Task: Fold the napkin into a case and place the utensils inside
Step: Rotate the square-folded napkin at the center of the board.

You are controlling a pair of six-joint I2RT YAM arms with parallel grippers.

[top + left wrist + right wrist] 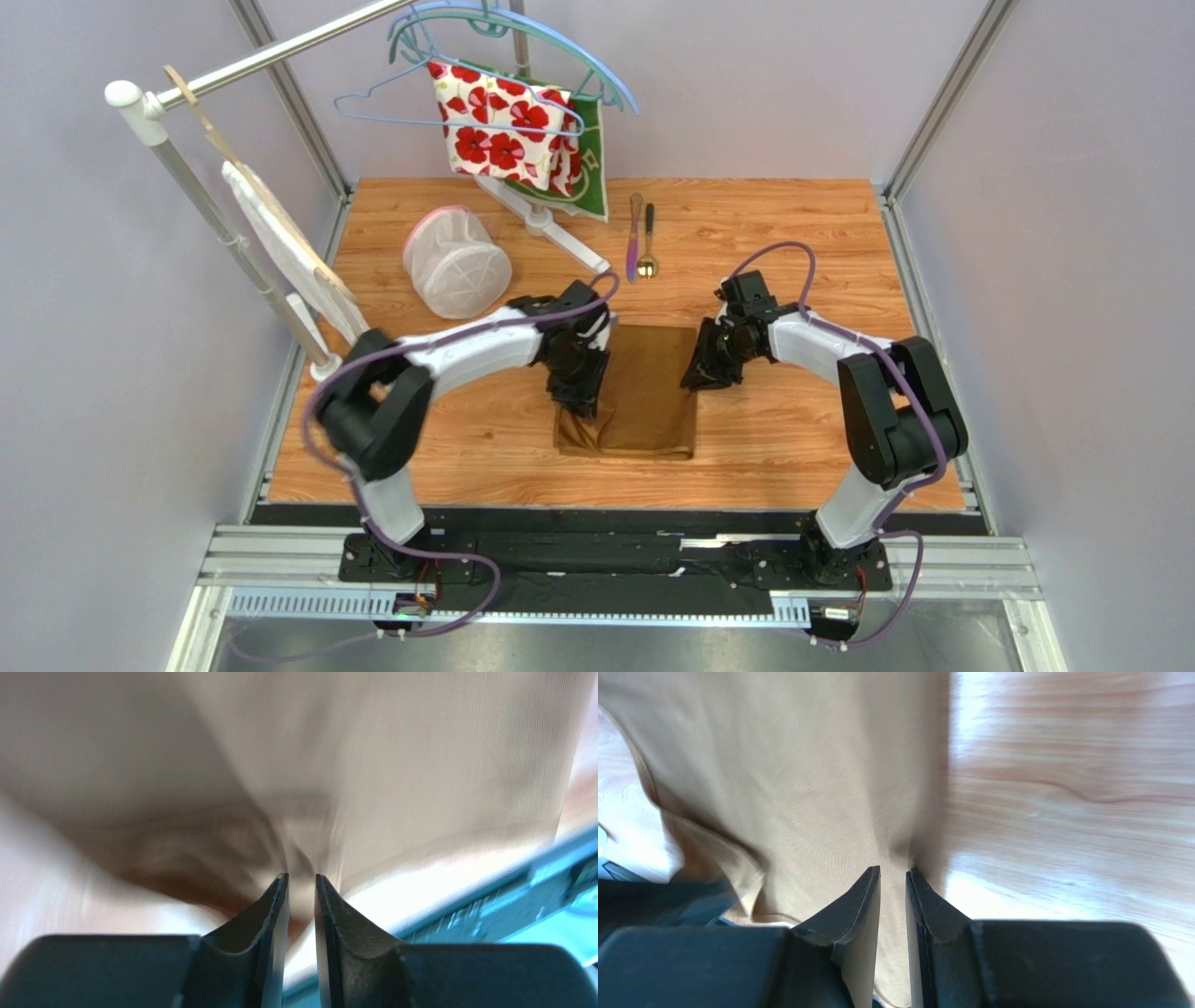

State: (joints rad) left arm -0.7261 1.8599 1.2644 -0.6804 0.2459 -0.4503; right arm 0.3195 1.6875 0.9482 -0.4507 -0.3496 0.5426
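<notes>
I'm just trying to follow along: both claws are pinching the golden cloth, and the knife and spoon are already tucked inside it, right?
Not quite. Only the right gripper pinches the napkin, and the utensils are not inside it: the top external view shows them lying bare on the table, beyond the napkin's far edge.

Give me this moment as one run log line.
stage: napkin fold | left gripper: slightly open, empty, over napkin's left part | right gripper: shut on napkin, right edge | utensils: on table, behind napkin
</notes>
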